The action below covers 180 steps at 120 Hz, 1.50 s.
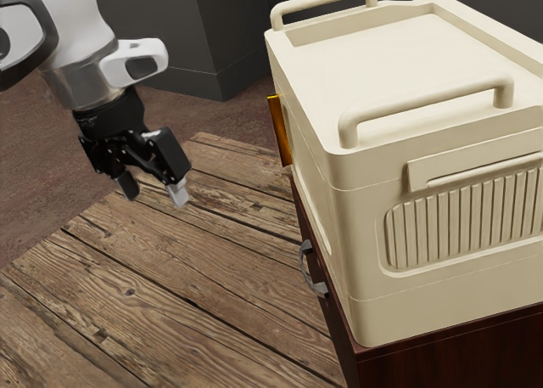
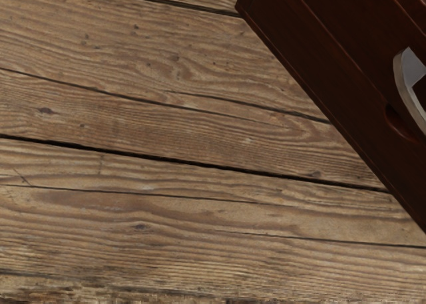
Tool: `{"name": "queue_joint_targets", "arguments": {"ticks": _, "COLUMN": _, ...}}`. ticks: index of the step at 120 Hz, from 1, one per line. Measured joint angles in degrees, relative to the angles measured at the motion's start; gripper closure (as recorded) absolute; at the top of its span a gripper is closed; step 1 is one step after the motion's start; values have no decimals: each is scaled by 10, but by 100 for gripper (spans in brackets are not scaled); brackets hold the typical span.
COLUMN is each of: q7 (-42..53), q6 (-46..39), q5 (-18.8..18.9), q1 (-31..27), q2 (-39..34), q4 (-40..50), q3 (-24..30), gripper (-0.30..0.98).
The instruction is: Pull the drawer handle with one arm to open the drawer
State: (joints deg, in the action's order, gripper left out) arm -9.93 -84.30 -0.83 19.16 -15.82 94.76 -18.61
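The job looks to be at its approach stage, with the grasp and the whole pull left to do. The black two-finger gripper [image 1: 154, 191] hangs above the weathered plank surface [image 1: 212, 261] toward the exterior view's left, its fingers spread wide with nothing between them. The curved metal drawer handle [image 2: 402, 81] is on the front of the dark reddish wooden cabinet [image 1: 441, 354], toward the exterior view's right and near side, well apart from the gripper. Above it, the cream ribbed-sided case [image 1: 382, 74] rests on the cabinet. I make out no opening gap, so the drawer is probably closed. Next, the gripper likely needs to lower, line up with the handle, close around it and draw outward.
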Motion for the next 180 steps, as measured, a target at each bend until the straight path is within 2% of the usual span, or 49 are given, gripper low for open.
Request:
{"name": "queue_joint_targets", "arguments": {"ticks": 16, "q7": 12, "q6": -18, "q5": 14, "q1": 0, "q2": 0, "q4": 24, "q3": 23, "gripper": 0}}
{"name": "queue_joint_targets", "arguments": {"ticks": 20, "q7": 16, "q6": -25, "q5": 16, "q1": -16, "q2": 2, "q4": 23, "q3": 51, "gripper": 0}}
{"name": "queue_joint_targets", "arguments": {"ticks": 33, "q7": 27, "q6": -42, "q5": 26, "q1": -140, "q2": -3, "q4": 23, "q3": 202, "gripper": 0}}
{"name": "queue_joint_targets", "arguments": {"ticks": 46, "q7": 36, "q6": -51, "q5": 27, "q1": -170, "q2": -11, "q4": 44, "q3": 239, "gripper": 0}}
{"name": "queue_joint_targets", "arguments": {"ticks": 50, "q7": 38, "q6": -61, "q5": 27, "q1": -173, "q2": -34, "q4": 81, "q3": 241, "gripper": 0}}
{"name": "queue_joint_targets", "arguments": {"ticks": 56, "q7": 41, "q6": -82, "q5": 29, "q1": -172, "q2": -85, "q4": 152, "q3": 239, "gripper": 0}}
{"name": "queue_joint_targets", "arguments": {"ticks": 60, "q7": 43, "q6": -94, "q5": 29, "q1": -151, "q2": -120, "q4": 194, "q3": 219, "gripper": 0}}
{"name": "queue_joint_targets", "arguments": {"ticks": 72, "q7": 47, "q6": -96, "q5": 34, "q1": -13, "q2": -196, "q4": 267, "q3": 113, "gripper": 0}}
{"name": "queue_joint_targets", "arguments": {"ticks": 83, "q7": 85, "q6": -84, "q5": 89, "q1": 90, "q2": -234, "q4": 281, "q3": 66, "gripper": 0}}
{"name": "queue_joint_targets", "arguments": {"ticks": 92, "q7": 150, "q6": -75, "q5": 117, "q1": 139, "q2": -249, "q4": 284, "q3": 28, "gripper": 0}}
{"name": "queue_joint_targets", "arguments": {"ticks": 110, "q7": 327, "q6": -71, "q5": 142, "q1": 169, "q2": -258, "q4": 281, "q3": 14, "gripper": 0}}
{"name": "queue_joint_targets", "arguments": {"ticks": 138, "q7": 558, "q6": -71, "q5": 155, "q1": 255, "q2": -254, "q4": 278, "q3": 11, "gripper": 0}}
{"name": "queue_joint_targets", "arguments": {"ticks": 180, "q7": 784, "q6": -90, "q5": 156, "q1": 264, "q2": -210, "q4": 275, "q3": 12, "gripper": 0}}
